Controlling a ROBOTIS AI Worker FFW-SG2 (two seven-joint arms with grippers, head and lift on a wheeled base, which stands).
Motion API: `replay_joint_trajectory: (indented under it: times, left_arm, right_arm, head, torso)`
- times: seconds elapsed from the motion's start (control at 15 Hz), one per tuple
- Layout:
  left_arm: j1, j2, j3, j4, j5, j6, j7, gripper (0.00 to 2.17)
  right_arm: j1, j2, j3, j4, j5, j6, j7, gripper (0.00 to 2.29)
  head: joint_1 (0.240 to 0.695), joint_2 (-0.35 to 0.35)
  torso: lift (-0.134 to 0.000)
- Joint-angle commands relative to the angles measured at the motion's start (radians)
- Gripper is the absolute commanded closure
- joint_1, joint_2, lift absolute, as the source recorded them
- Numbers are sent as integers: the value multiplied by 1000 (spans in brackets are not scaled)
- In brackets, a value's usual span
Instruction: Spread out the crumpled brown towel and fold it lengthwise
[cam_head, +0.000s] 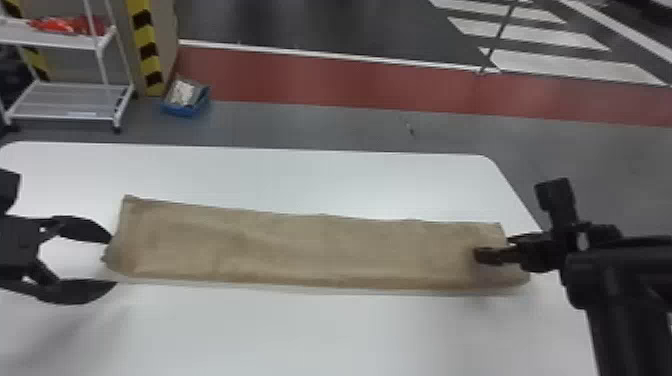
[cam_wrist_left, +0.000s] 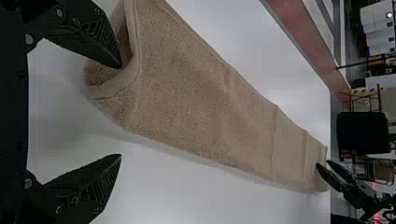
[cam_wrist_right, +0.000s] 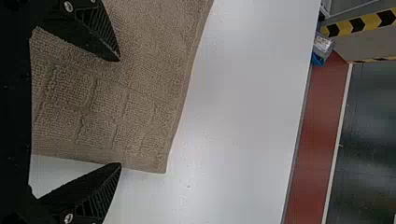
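Brown towel (cam_head: 310, 250) lies in a long strip.
Left gripper (cam_head: 114, 261), fingers apart, is at one end; right gripper (cam_head: 491, 248), also spread, is over the other — well beyond the left, a blue box (cam_head: 184, 111) holds something pale, a white cart (cam_head: 70, 44) red items (cam_head: 62, 25).

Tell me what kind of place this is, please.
Probably a workshop or warehouse-like indoor space: there's a pillar with yellow-and-black hazard stripes, a white metal shelf cart, and a grey floor with a painted red lane.

Room beyond towel (cam_head: 300, 250); right claw (cam_head: 492, 247) obstructs right end.
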Motion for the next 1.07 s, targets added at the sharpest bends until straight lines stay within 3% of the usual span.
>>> replay_joint_trajectory:
  times: [0.0,0.27,0.67,0.73,0.87,1.0]
  left_arm:
    - [-11,-1,-1,6,0,-1,-27,542]
    - [-18,-1,-1,6,-1,-7,-63,1669]
    - [-21,-4,-27,5,-41,55,26,1781]
    - [-32,-6,-31,2,-75,125,37,2098]
    - [-66,3,-53,-6,-150,282,39,2142]
    - [-87,10,-61,-14,-210,358,-10,2138]
  right_arm:
    - [-1,0,-1,0,0,0,0,83]
    - [-4,0,-1,1,-1,0,0,83]
    - [-1,1,-3,1,-11,3,2,83]
    - [-1,1,-4,-2,-12,3,3,83]
    - [8,3,-4,-14,-20,6,6,83]
    - [11,6,-4,-23,-21,6,8,83]
  head:
    - [695,-218]
    - [695,-226]
    - [695,-219]
    - [695,-218]
    - [695,-208]
    - [695,-192]
  torso:
    - [-124]
    - [-124]
    - [-124]
    - [-124]
    - [-124]
    - [-124]
